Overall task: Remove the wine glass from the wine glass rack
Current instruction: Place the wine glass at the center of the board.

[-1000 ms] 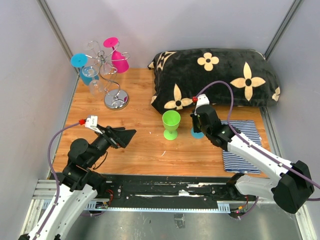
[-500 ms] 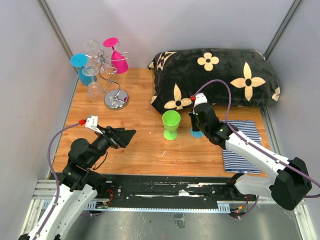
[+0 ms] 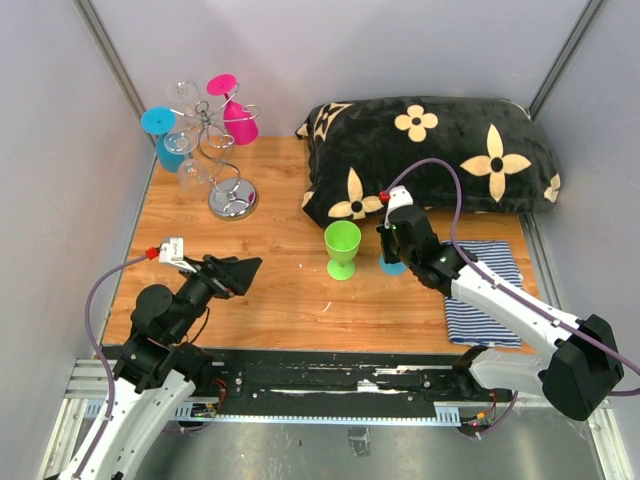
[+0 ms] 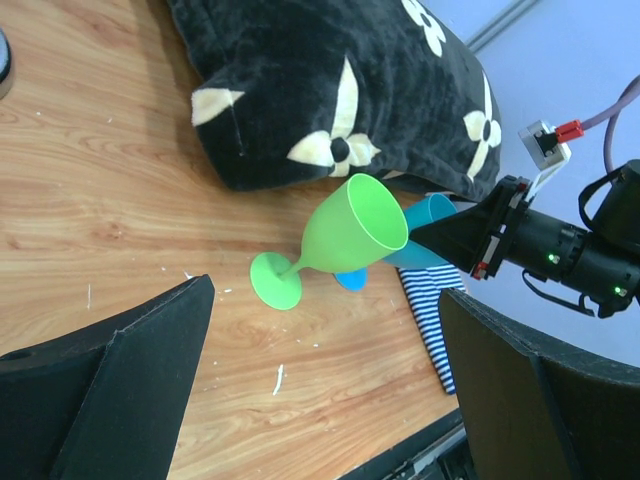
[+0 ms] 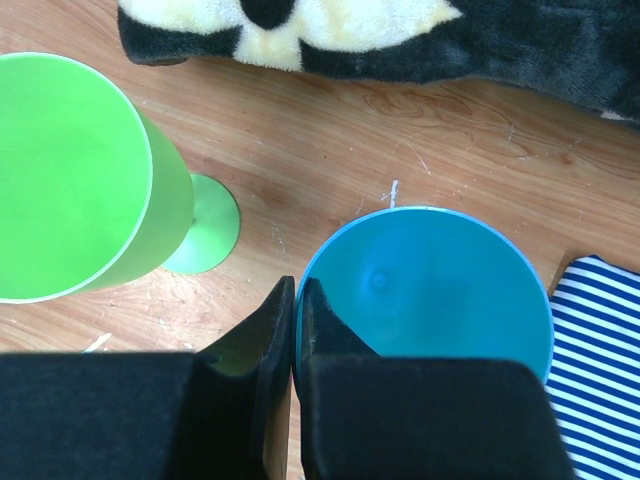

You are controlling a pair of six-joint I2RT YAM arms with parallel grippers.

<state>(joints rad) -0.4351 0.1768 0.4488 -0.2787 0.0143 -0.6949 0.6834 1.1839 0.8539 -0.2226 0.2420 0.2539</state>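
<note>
Top external view alone shows the wine glass rack (image 3: 233,204) at the far left corner of the wooden table (image 3: 280,310), a pink glass (image 3: 237,118) hanging on it. Left wrist view shows the left gripper (image 4: 325,295) spread wide, holding nothing, facing a green glass (image 4: 345,240). Right wrist view shows the right gripper (image 5: 297,290) pinched together on the rim of a blue wine glass (image 5: 430,290), which stands on the wood just beside the green one.
</note>
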